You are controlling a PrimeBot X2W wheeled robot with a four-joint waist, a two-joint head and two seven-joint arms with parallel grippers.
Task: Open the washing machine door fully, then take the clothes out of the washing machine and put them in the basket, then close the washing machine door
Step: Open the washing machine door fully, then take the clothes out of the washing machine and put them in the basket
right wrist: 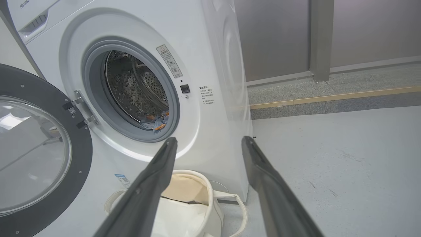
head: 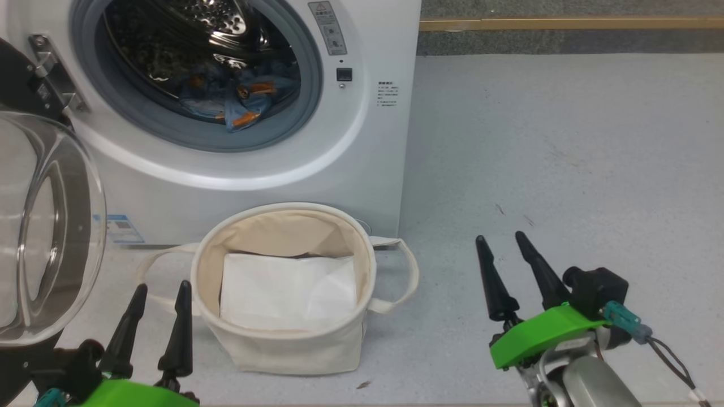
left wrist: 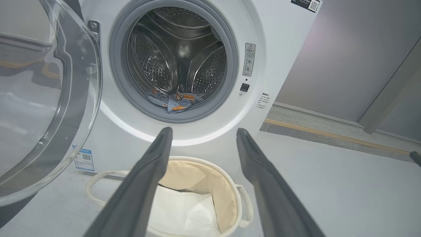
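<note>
The white washing machine (head: pixel 373 169) stands with its door (head: pixel 45 226) swung wide to the left, glass bowl facing me. Light-blue clothes (head: pixel 237 99) with orange marks lie low in the steel drum, also seen as clothes (left wrist: pixel 174 101) and clothes (right wrist: pixel 154 122). The cream basket (head: pixel 294 350) sits on the floor before the machine, with a plain white sheet (head: pixel 288 291) inside. My left gripper (head: pixel 160 287) is open at the lower left, beside the basket. My right gripper (head: pixel 500 237) is open over bare floor to the right, holding nothing.
Grey floor (head: pixel 565 158) spreads to the right of the machine. A raised kerb with a tan strip (head: pixel 565 24) runs along the back. Grey wall panels (right wrist: pixel 279 36) stand behind it. The open door (left wrist: pixel 42 98) fills the space at the left.
</note>
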